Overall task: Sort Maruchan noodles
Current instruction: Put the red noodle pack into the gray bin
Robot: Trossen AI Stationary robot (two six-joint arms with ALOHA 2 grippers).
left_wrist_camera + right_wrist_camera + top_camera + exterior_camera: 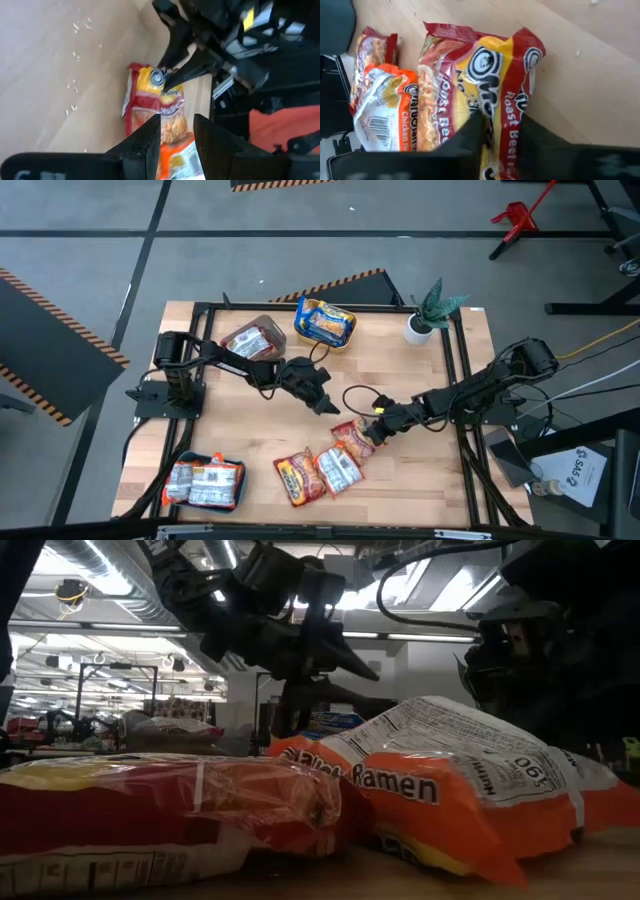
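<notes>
I've set the right end effector [372,431] low, fingers narrowly parted over the roast beef packet [492,95] of the loose Maruchan noodles [322,467] near the tabletop's [400,370] front edge, to pinch it; left end effector [325,402] hovers mid-tabletop, slightly open, empty.

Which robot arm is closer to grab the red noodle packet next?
The right one, probably. Its right tool sits at the red and yellow shiny Roast Beef noodle packet, fingers astride it. The left tool hovers over bare wood.

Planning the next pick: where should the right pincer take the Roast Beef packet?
Probably at the Roast Beef packet crimped end edge, coming from above with the right pincer. It lies flat on the table, and another packet overlaps its front end.
</notes>
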